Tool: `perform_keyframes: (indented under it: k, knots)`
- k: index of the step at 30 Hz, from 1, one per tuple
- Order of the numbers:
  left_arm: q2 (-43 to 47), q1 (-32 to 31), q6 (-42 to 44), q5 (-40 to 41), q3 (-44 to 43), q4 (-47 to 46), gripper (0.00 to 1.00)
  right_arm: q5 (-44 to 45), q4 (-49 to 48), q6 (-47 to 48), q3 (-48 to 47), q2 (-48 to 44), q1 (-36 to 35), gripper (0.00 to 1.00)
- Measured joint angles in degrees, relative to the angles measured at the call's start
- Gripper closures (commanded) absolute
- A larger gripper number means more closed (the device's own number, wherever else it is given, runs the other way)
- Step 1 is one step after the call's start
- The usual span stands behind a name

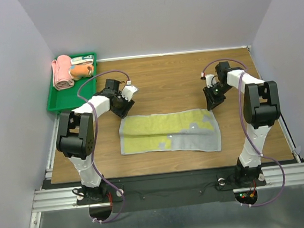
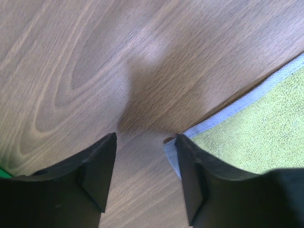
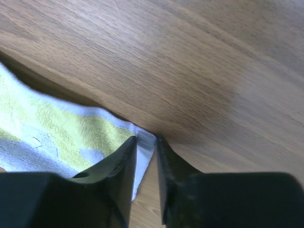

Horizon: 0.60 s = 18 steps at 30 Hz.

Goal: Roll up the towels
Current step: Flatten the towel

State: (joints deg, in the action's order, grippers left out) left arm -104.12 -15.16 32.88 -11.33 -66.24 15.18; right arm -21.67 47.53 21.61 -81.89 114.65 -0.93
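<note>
The yellow-green towel (image 1: 170, 131) with a grey part lies spread flat in the middle of the table. My left gripper (image 1: 124, 108) is at its far left corner, open. That corner (image 2: 170, 145) touches the inner side of the right finger (image 2: 190, 175), and bare wood fills the rest of the gap. My right gripper (image 3: 146, 142) is at the far right corner. Its jaws stand a narrow gap apart, with the pale corner of the towel (image 3: 145, 145) lying between the fingertips. The orange towel (image 1: 80, 71) lies bunched in the green tray.
The green tray (image 1: 54, 104) sits at the back left corner of the table and also holds a pink towel roll (image 1: 62, 73). Grey walls close in the table on the left, right and back.
</note>
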Motion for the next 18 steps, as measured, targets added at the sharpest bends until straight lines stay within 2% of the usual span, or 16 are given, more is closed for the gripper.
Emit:
perform_keyframes:
  k: [1,2,5,6,8,10,18]
  knots:
    - [0.00,0.00,-0.02,-0.09,0.00,0.02,0.49,-0.02,-0.39,-0.04,0.28,-0.07,-0.11,0.77]
    - [0.00,0.00,-0.04,-0.24,0.00,0.04,0.57,-0.04,-0.57,-0.02,0.42,-0.13,-0.15,0.84]
    - [-0.02,0.00,-0.13,-1.18,0.00,0.68,0.68,-0.35,-1.31,-0.11,1.03,-0.28,-0.20,0.97]
    - [-0.02,0.00,-0.20,-1.64,0.00,0.96,0.75,-0.61,-1.36,-0.20,1.14,-0.28,-0.20,0.99]
    - [-0.04,0.00,-0.22,-2.49,0.02,1.57,0.82,-1.11,-1.46,-0.31,1.27,-0.28,-0.20,0.99]
    - [-0.04,0.00,-0.33,-3.13,0.02,2.08,0.99,-1.38,-1.46,-0.42,1.29,-0.28,-0.24,0.99]
    - [-0.04,2.49,-1.03,-4.79,-1.86,5.29,0.99,-1.31,-1.46,-0.46,1.38,-0.63,-0.33,1.00]
